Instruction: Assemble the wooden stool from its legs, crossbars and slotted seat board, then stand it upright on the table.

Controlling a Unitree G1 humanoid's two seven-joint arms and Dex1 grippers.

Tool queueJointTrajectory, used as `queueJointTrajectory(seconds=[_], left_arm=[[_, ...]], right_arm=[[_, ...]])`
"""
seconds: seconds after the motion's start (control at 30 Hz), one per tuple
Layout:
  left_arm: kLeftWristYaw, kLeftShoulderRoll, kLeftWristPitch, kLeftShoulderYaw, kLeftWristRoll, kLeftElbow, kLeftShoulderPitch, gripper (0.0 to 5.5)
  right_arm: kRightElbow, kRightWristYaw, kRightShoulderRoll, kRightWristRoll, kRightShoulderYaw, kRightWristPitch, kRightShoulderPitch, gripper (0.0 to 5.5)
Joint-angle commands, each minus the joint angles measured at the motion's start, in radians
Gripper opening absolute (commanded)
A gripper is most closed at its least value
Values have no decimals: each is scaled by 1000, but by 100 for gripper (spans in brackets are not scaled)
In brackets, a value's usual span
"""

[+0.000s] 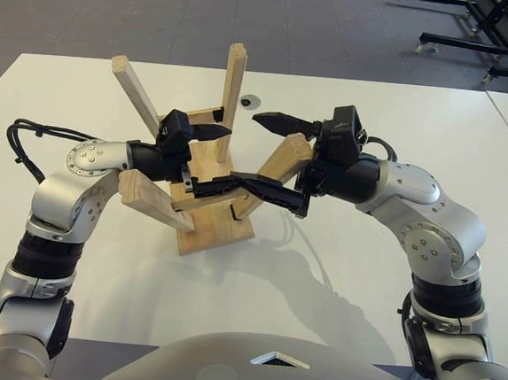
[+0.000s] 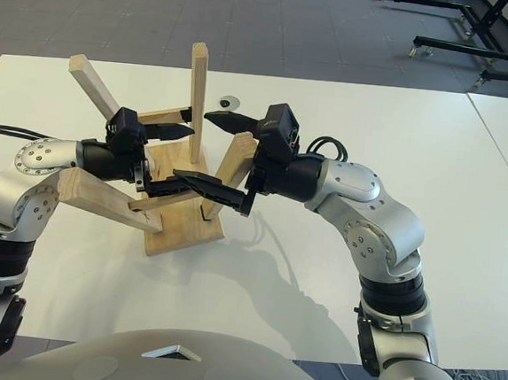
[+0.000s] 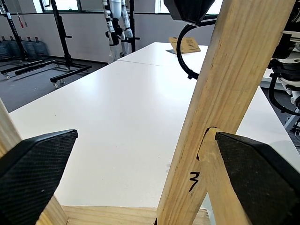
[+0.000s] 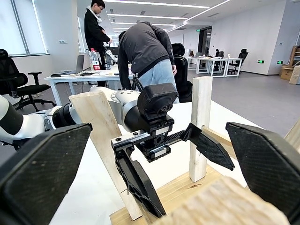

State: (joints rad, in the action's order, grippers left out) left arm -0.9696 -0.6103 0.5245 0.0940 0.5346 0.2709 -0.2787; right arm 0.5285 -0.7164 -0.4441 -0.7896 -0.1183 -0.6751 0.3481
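The upturned stool (image 1: 209, 199) rests mid-desk (image 1: 388, 282), seat board (image 1: 223, 234) flat, legs up. The left tool (image 1: 225, 159), fingers apart, is beside the far upright leg (image 1: 232, 90). The right tool (image 1: 262, 152), likewise apart, brackets the right leg (image 1: 280, 161), seemingly untouched.

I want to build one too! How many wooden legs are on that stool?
4: the far-left leg leans, the back leg stands upright, the right leg tilts, the near-left leg splays out. None looks hidden.

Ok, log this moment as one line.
stool: upside down on table | left gripper: open among legs | right gripper: open, at stool
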Motion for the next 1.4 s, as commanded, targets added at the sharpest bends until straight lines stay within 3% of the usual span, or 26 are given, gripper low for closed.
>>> queueJointTrajectory(seconds=[0.03,0.93,1.07,1.4], left_arm=[[0,-47,37,64,-71,-25,39,540],[32,-73,9,112,-91,-101,68,540],[46,-63,-17,54,-55,-76,55,540],[154,-16,-51,-329,214,88,-56,540]], right_arm=[[8,0,0,-2,-4,-12,30,526],[-5,-52,52,-31,-80,-57,117,526],[-7,-45,52,-26,-74,-51,111,526],[-7,-18,66,6,-54,-25,81,526]])
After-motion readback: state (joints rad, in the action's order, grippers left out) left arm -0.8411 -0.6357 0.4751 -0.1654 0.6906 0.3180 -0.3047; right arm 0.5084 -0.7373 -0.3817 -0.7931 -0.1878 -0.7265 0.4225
